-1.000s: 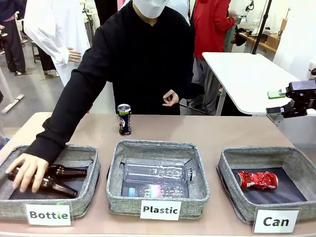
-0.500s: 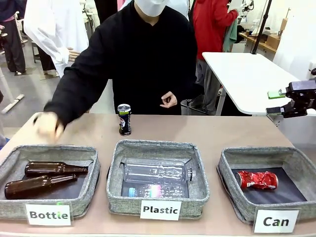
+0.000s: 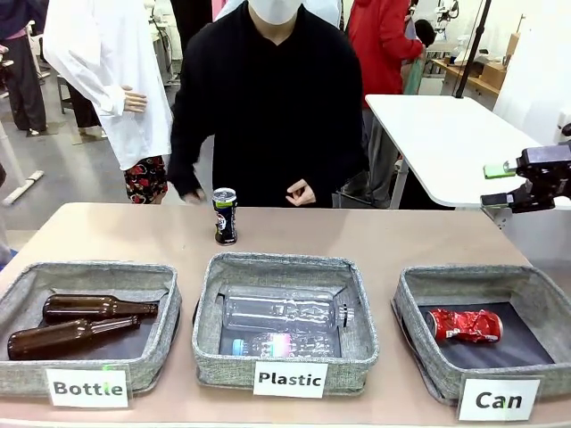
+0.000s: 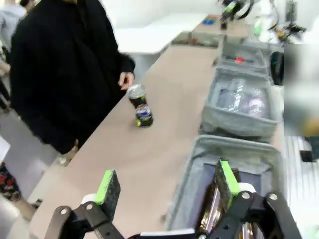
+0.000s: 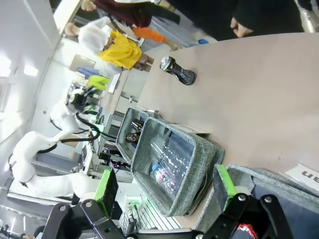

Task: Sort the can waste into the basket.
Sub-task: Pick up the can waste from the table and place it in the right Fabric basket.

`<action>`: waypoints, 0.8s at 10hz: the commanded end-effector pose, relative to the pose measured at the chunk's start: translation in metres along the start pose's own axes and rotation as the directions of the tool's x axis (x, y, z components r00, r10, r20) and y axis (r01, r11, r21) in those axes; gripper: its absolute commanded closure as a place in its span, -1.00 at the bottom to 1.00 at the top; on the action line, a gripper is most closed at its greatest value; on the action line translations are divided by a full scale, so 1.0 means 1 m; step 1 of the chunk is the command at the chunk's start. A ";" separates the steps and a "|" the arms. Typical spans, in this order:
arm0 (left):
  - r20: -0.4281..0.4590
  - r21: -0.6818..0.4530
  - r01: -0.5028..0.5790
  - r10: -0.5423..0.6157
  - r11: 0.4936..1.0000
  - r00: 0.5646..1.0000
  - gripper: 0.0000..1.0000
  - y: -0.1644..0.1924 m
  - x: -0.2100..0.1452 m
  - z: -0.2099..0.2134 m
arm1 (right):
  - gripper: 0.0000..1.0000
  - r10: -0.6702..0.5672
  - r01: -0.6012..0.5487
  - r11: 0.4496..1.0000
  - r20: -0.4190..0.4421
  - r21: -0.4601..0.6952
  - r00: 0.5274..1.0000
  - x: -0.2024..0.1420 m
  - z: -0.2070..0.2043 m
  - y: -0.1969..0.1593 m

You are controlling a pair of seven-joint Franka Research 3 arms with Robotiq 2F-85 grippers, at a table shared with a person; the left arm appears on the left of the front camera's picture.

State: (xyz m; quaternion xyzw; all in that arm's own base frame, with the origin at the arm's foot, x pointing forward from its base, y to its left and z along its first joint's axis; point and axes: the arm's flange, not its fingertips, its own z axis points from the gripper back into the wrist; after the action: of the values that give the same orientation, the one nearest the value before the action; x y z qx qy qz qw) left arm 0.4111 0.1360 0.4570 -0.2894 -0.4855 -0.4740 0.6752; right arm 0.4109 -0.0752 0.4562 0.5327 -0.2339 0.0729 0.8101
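Note:
The black can (image 3: 225, 216) with a silver top stands upright on the table's far side, just in front of the person; it also appears in the left wrist view (image 4: 141, 105) and the right wrist view (image 5: 178, 70). The dented red can (image 3: 465, 325) lies on its side inside the grey basket (image 3: 464, 276) labelled "Can" at the front right. My right gripper (image 3: 500, 185) hangs beyond the table's right edge, above and behind that basket, its green pads apart and empty (image 5: 164, 184). My left gripper (image 4: 167, 181) is open off to the left of the Bottle basket, holding nothing.
The "Plastic" basket (image 3: 285, 267) with clear bottles sits at the front middle, and the "Bottle" basket (image 3: 89, 272) with two brown bottles at the front left. The person's hands (image 3: 299, 192) hover near the body behind the black can. A white table (image 3: 437, 134) stands at the back right.
The person's hand let go of the brown bottles in the Bottle basket and drew back to the body. The left gripper has moved, the right has not, and both cans stay put.

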 end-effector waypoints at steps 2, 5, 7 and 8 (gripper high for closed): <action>-0.114 0.000 0.072 -0.071 0.997 0.991 -1.00 0.042 -0.007 -0.113 | -1.00 0.014 -0.014 1.000 -0.003 0.003 1.000 -0.001 0.002 0.001; -0.199 -0.019 0.262 -0.260 0.965 0.945 -1.00 0.072 -0.015 -0.220 | -1.00 0.014 -0.014 1.000 -0.003 0.003 1.000 -0.001 0.002 0.001; -0.191 -0.139 0.100 -0.125 0.985 0.974 -1.00 0.087 -0.032 -0.258 | -1.00 0.014 -0.014 1.000 -0.003 0.003 1.000 -0.001 0.002 0.001; -0.187 -0.069 0.217 -0.226 0.974 0.956 -1.00 0.062 -0.015 -0.242 | -1.00 0.014 -0.014 1.000 -0.003 0.003 1.000 -0.001 0.002 0.001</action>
State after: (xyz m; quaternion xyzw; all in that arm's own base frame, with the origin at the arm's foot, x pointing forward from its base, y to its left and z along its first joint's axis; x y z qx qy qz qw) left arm 0.5778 -0.0501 0.3346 -0.2216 -0.4209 -0.5857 0.6563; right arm 0.4111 -0.0750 0.4560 0.5326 -0.2335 0.0730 0.8102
